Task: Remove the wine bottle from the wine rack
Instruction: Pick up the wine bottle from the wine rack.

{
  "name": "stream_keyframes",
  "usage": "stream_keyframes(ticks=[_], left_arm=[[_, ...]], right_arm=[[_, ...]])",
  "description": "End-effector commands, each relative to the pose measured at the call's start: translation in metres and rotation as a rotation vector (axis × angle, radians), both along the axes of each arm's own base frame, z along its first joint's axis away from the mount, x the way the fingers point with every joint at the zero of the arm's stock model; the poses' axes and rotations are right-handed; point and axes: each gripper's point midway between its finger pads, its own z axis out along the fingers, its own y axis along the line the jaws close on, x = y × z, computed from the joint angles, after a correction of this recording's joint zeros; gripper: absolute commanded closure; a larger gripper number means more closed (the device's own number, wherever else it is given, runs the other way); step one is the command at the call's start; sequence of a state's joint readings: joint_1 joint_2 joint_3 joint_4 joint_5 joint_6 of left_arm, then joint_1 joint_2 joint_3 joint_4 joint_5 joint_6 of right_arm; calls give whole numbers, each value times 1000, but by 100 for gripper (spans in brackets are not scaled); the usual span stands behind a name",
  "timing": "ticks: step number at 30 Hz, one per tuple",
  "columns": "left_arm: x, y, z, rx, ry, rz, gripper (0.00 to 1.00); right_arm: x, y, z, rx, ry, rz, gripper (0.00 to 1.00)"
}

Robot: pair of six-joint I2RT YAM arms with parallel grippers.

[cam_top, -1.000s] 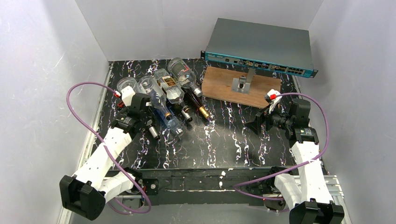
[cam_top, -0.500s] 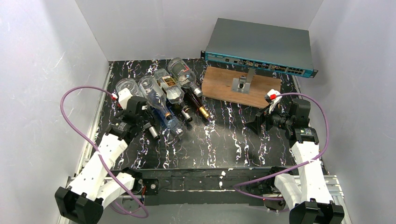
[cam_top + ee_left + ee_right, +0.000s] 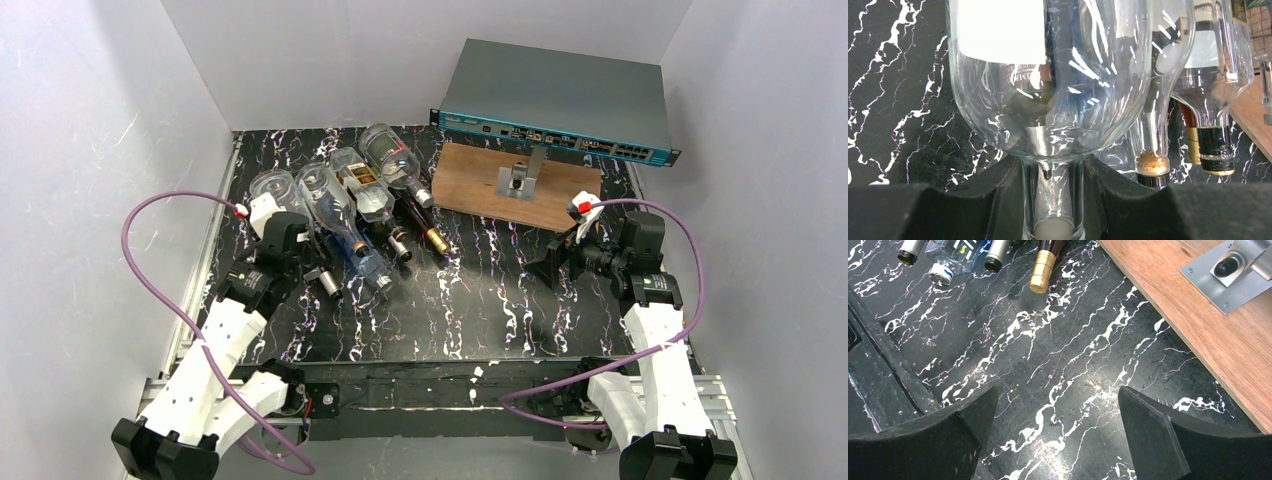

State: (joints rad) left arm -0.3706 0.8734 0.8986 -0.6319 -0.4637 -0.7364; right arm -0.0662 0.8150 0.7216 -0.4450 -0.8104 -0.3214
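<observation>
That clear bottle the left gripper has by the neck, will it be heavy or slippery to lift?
The clear bottle looks empty, so probably light. Its smooth glass neck may slip in the left gripper. Being round, it would likely roll if released.

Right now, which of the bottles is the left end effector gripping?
The clear bottle with the white label, leftmost in the row: its neck sits pinched in the left end effector. The other bottles lie to its right, untouched.

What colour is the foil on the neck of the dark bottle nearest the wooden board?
Gold; the foil shows best in the right wrist view.
</observation>
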Motion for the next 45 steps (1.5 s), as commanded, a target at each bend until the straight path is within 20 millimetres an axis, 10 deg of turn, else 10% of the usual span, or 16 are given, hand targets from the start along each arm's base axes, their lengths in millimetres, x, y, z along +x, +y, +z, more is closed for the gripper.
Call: stream_keyframes(ticks=[1, 45], left_arm=[[18, 4, 82, -44, -284, 25, 100], [19, -51, 126, -167, -415, -239, 100]], right_arm=[[2, -1, 3, -8, -42, 2, 0], [2, -1, 3, -6, -42, 5, 0]])
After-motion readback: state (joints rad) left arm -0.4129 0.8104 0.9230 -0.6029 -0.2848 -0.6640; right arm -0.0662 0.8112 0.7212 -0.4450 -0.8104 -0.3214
